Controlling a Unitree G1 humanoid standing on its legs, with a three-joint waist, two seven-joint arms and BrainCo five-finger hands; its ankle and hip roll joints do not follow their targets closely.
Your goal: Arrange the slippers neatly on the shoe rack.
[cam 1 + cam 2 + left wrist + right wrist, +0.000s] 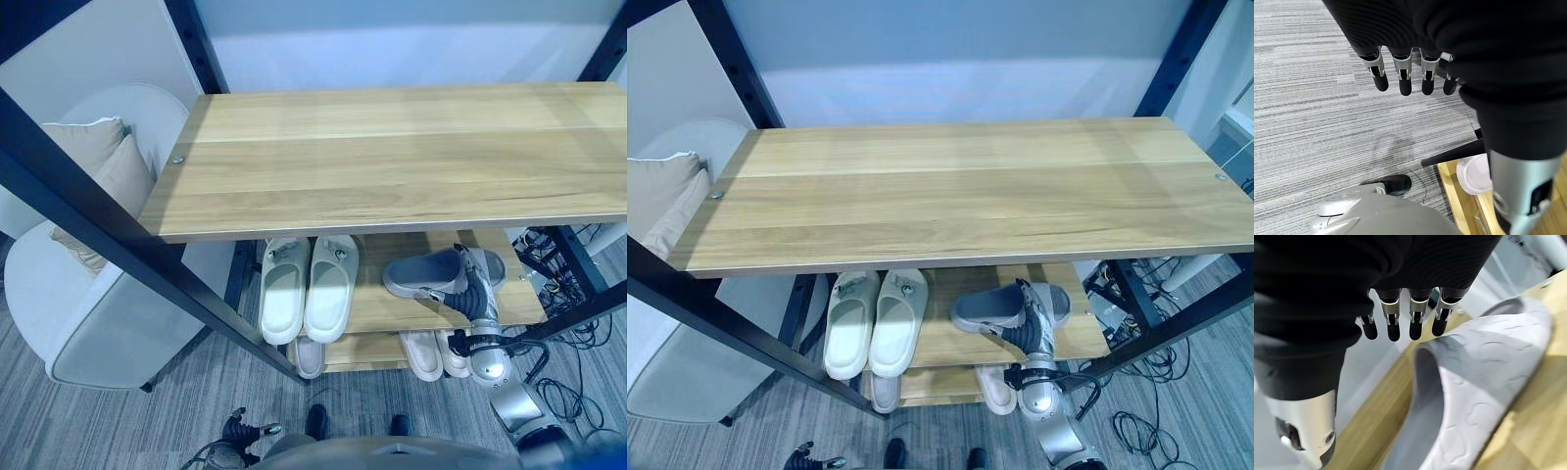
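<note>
Right, shoe rack [392, 157] w/ wide wooden top; armchair [88, 323] just beside its left end. On the rack's middle shelf, white slipper pair [306, 286] lies side by side toward the left, grey slippers [431, 274] toward the right. Right hand [473, 284] sits at the grey ones, fingers straight, holding nothing. Left hand [1405, 78] hangs low over carpet in front of the rack, fingers relaxed.

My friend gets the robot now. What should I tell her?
Right hand: open, fingers straight, right by the grey slippers on the middle shelf; touch unclear.
Left hand: open, hanging over the carpet.
Done: the white slippers sit side by side on the middle shelf.
Left: the grey slippers lie sideways and overlapping; line them up. More pale slippers sit on the bottom shelf.
</note>
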